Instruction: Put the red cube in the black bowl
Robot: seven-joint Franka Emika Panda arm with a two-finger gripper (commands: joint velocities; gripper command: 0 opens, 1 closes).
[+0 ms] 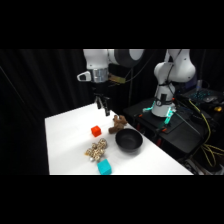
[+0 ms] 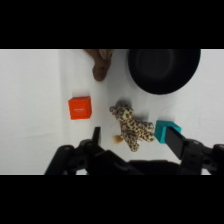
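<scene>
The red cube (image 1: 96, 131) lies on the white table (image 1: 65, 135), left of the black bowl (image 1: 129, 140). My gripper (image 1: 103, 106) hangs open in the air above and behind the cube, holding nothing. In the wrist view the red cube (image 2: 80, 107) sits left of centre and the empty black bowl (image 2: 163, 70) fills the upper right. There my gripper (image 2: 134, 134) rises from the bottom edge, with its fingers (image 2: 96, 136) spread wide, well above the table.
A spotted plush toy (image 1: 96, 149) (image 2: 131, 126) lies between the cube and a teal cube (image 1: 104, 167) (image 2: 162, 130). A brown plush toy (image 1: 118, 124) (image 2: 101, 62) sits beside the bowl's rim. The arm's base (image 1: 162, 102) stands on dark equipment right of the table.
</scene>
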